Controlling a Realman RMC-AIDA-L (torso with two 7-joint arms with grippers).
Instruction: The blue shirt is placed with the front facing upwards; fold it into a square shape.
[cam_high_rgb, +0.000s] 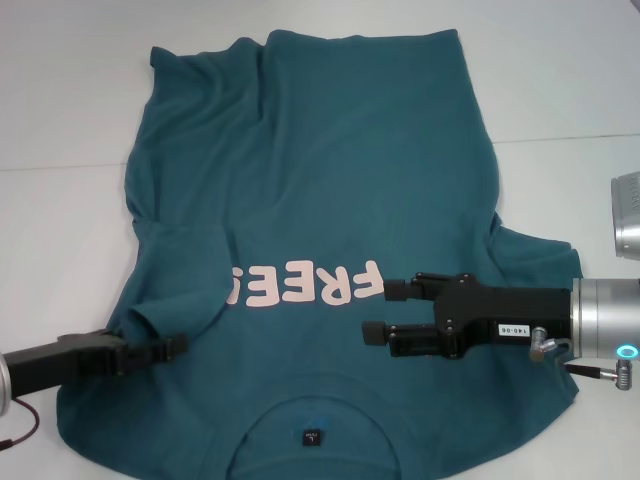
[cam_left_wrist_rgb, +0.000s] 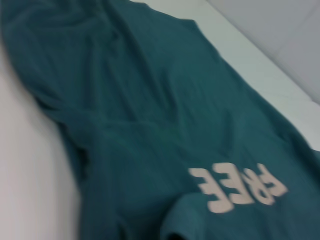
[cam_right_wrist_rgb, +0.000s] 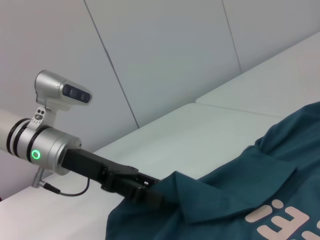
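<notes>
With the shirt (cam_high_rgb: 330, 200) flat on the table (cam_high_rgb: 60, 90), left gripper (cam_high_rgb: 165, 350) was open at its sleeve just beside the print (cam_high_rgb: 305, 285) & right gripper (cam_high_rgb: 385, 310) hung open over it w/o grip, so fold risked skewing.

The blue shirt (cam_high_rgb: 350, 180) is a large dark teal-blue short-sleeved T-shirt lying spread on the white table (cam_high_rgb: 60, 100), front upward, with its collar at the near edge and its hem at the far side. A pale pink print (cam_high_rgb: 305, 287) crosses the chest, reading upside down from the head view, and a small black neck label (cam_high_rgb: 312, 437) shows inside the collar. The sleeve on the robot's left is folded inward over the body, its edge covering the last part of the print; the cloth around it is rumpled. The sleeve on the right lies out flat. The far hem is slightly wrinkled at its left corner.
</notes>
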